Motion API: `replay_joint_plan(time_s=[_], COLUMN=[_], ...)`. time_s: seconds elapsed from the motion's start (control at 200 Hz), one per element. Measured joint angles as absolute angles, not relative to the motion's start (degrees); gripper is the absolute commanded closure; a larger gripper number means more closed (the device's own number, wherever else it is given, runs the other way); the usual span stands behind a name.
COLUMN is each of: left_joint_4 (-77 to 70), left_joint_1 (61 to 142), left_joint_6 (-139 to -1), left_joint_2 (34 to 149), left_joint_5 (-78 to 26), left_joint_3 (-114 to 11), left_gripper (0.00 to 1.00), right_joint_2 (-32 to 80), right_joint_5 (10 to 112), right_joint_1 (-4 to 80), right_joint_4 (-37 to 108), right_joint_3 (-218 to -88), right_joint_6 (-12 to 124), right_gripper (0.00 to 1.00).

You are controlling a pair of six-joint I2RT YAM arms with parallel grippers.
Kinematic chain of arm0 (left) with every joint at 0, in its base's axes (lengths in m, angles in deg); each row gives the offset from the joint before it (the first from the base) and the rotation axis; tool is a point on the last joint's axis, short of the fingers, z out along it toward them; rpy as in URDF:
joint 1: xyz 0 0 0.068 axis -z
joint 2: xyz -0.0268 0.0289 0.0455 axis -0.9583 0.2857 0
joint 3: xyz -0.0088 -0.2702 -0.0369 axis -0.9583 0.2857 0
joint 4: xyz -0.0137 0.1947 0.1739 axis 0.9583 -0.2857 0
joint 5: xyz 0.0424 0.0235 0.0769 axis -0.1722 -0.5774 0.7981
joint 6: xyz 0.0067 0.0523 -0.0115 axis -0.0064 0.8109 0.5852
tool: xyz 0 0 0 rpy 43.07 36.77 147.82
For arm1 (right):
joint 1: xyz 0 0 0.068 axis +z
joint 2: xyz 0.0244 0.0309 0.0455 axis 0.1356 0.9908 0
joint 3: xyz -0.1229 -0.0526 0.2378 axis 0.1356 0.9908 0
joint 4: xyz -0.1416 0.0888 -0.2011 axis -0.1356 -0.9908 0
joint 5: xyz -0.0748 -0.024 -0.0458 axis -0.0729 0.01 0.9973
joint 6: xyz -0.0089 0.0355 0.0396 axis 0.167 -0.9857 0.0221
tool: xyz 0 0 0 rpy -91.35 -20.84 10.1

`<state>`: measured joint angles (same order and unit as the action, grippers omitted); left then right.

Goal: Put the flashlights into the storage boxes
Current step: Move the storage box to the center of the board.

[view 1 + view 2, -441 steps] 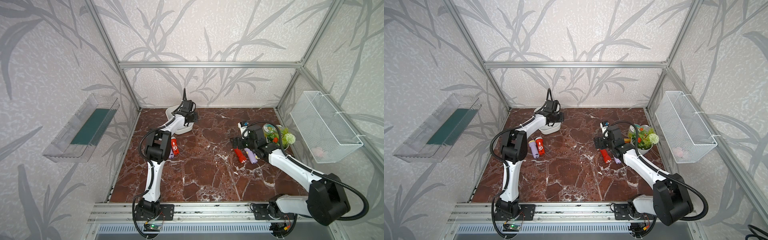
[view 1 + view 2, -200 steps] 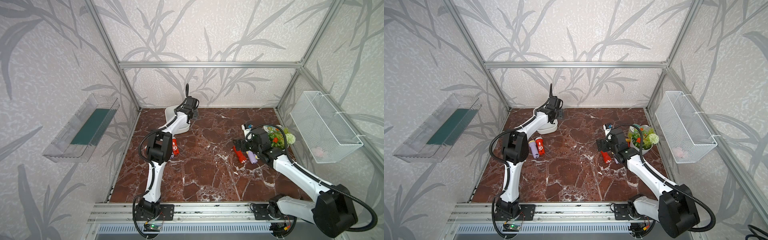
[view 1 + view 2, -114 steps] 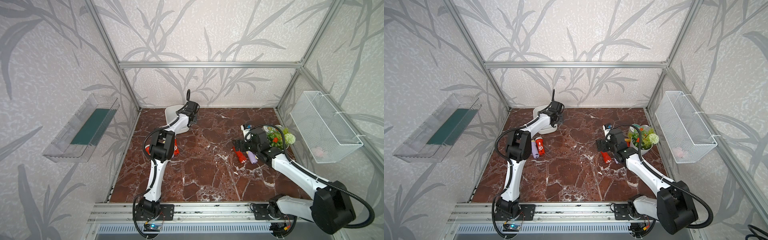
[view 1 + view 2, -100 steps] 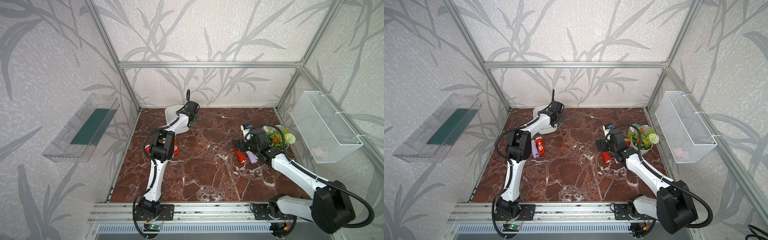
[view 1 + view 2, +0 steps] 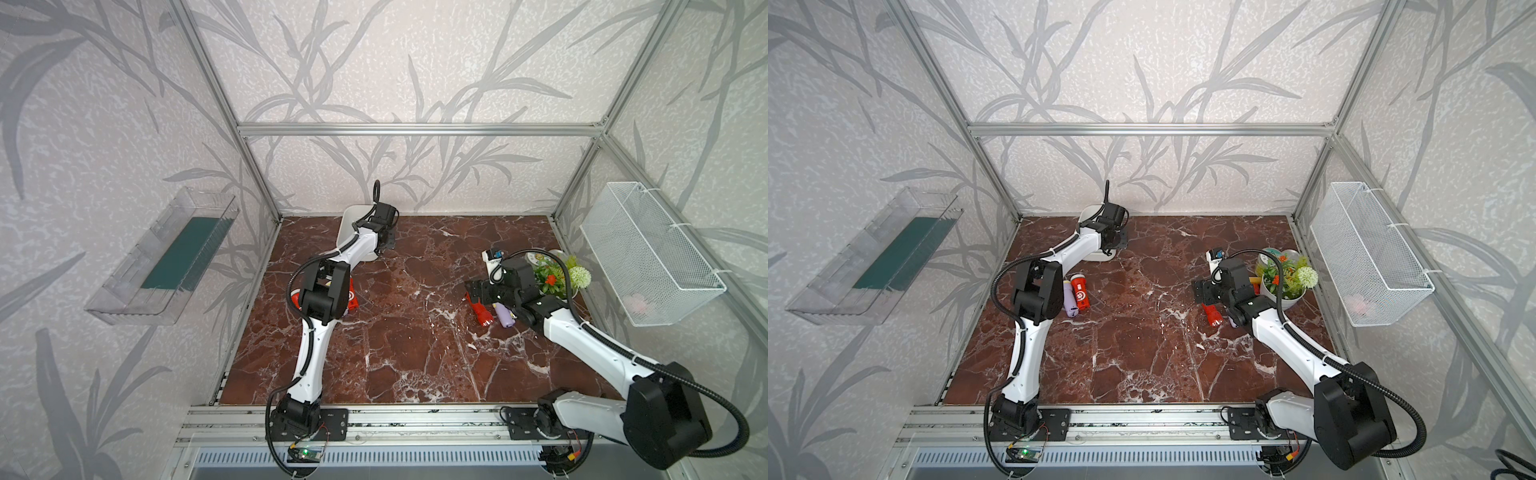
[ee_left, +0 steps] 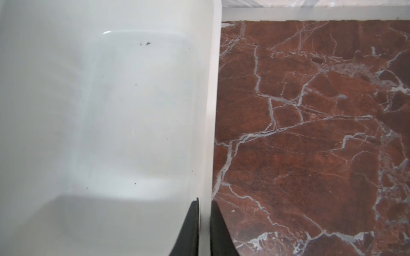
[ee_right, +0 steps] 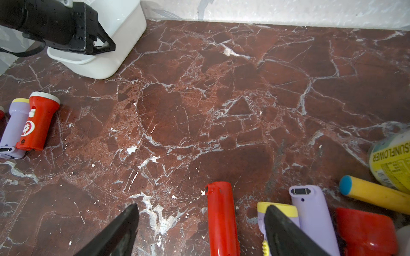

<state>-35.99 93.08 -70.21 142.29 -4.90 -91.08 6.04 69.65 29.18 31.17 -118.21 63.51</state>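
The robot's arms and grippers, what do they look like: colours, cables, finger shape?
The left arm and right arm both have white links with black joint housings. A black ribbed cable hose loops along each. The left gripper and right gripper are black, with flat fingers that taper toward the tips.

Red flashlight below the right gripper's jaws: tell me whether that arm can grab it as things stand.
Probably yes: the right gripper is open with the red flashlight lying below its jaws, nothing covering it.
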Motion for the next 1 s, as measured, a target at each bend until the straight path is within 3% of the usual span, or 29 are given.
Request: replay_joint_plan(time_s=[0.44, 1.0], left_joint_4=[-34.96, -31.86], left_joint_1=[94.85, 103.83], left_joint_6=[-70.80, -74.86], left_joint_2=[141.44, 134.84], left_joint_5=[-5.71, -6.34], left_joint_3=[-89.36, -78.67], left_gripper=[0.94, 0.94], right_joint_2=[5.63, -2.72], right_joint_5=[68.69, 66.38], right_joint_1=[29.18, 29.20], right_joint_4=[31.06, 28.13], right_joint_3=[-118.01, -117.60], right_joint_6=[62.22, 59.88], right_gripper=[0.11, 0.12])
